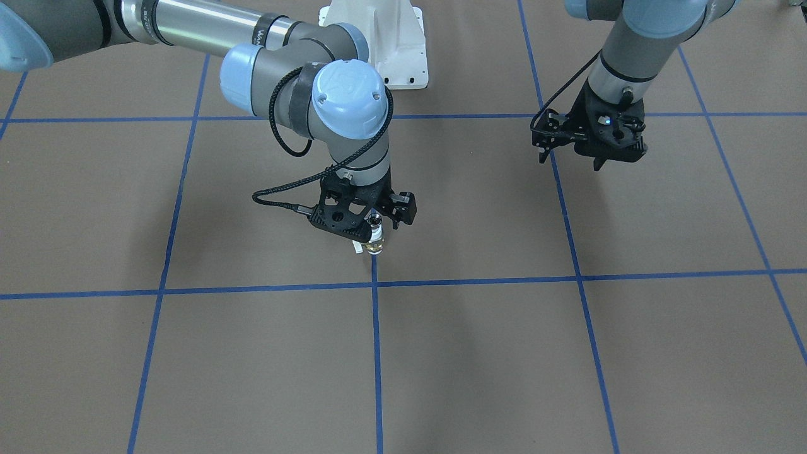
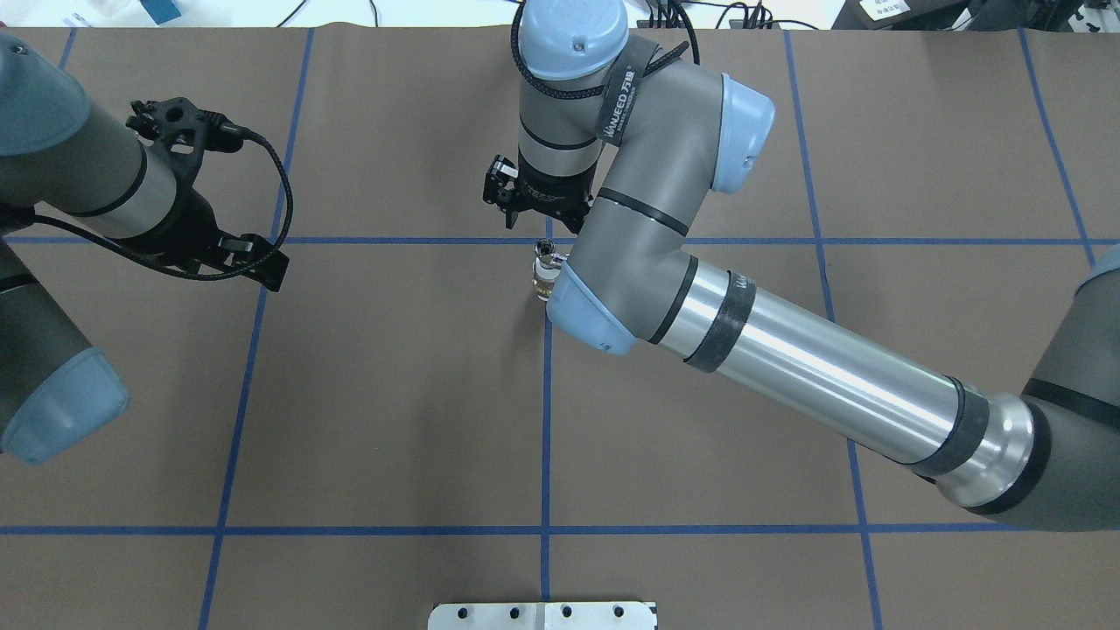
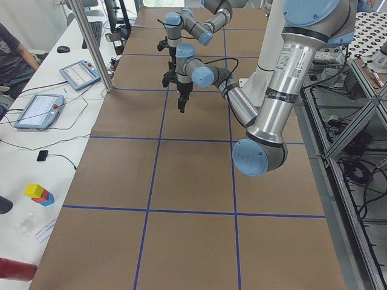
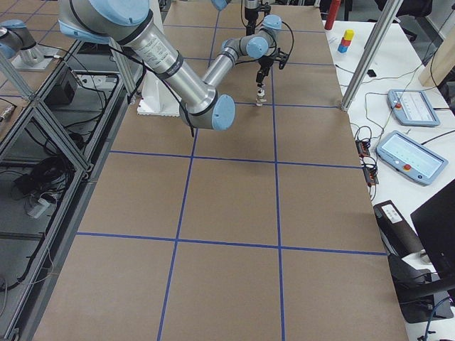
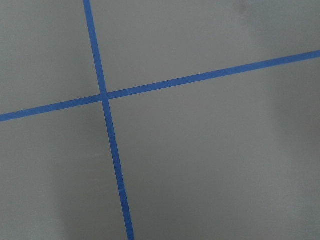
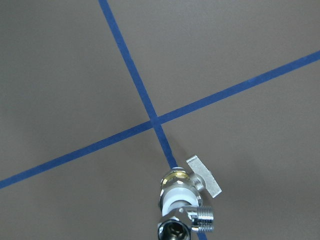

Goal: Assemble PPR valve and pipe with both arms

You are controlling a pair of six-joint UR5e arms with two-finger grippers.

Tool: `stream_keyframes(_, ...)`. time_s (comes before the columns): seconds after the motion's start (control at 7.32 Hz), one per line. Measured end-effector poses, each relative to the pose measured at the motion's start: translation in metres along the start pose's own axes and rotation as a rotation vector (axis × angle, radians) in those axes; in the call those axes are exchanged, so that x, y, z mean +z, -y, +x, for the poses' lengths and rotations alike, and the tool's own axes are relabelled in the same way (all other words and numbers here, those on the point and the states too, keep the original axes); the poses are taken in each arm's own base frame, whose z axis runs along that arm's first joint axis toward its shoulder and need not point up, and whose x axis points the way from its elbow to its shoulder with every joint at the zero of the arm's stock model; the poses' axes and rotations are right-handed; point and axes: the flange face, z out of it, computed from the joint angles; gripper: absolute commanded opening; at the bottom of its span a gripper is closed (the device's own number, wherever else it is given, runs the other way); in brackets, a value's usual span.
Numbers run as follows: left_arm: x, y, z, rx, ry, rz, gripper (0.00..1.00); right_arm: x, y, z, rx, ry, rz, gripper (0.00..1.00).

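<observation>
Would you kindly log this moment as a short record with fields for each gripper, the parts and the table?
right gripper: open above the valve and pipe, which stand upright over a blue tape line
PPR valve: white and brass, lever to one side, standing on the table below the pipe
pipe: silver fitting joined to the valve's top
left gripper: open, empty, raised off to the side
table: brown cover with a blue tape grid
assembly: the two parts appear joined

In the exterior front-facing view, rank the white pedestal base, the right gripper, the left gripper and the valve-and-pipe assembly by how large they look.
1. White pedestal base, though cut off by the frame's top.
2. and 3. Right gripper and left gripper: alike, so unranked.
4. Valve-and-pipe assembly, partly hidden by the right gripper.
</observation>
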Motion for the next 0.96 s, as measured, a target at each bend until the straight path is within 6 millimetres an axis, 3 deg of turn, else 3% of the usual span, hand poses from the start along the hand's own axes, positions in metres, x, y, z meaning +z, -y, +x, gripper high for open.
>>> stream_keyframes(0.14, -0.003, 0.001, -0.003, -0.002, -0.002, 0.004, 1.0, -0.014, 0.006, 0.042, -0.008, 0.027, 0.002, 1.0)
stream_keyframes(0.41, -0.014, 0.004, -0.018, -0.009, -0.003, 0.017, 1.0, -0.034, 0.03, 0.158, -0.088, 0.031, 0.039, 1.0)
stream_keyframes(0.55, -0.02, 0.003, -0.035, 0.002, 0.005, 0.023, 1.0, -0.038, 0.049, 0.219, -0.157, 0.0, 0.061, 1.0)
stream_keyframes(0.82, -0.032, -0.008, -0.095, 0.05, 0.024, 0.016, 1.0, -0.045, 0.101, 0.34, -0.301, -0.1, 0.096, 1.0)
stream_keyframes(0.96, -0.042, -0.015, -0.136, 0.083, 0.03, 0.01, 1.0, -0.057, 0.131, 0.41, -0.369, -0.147, 0.104, 1.0)
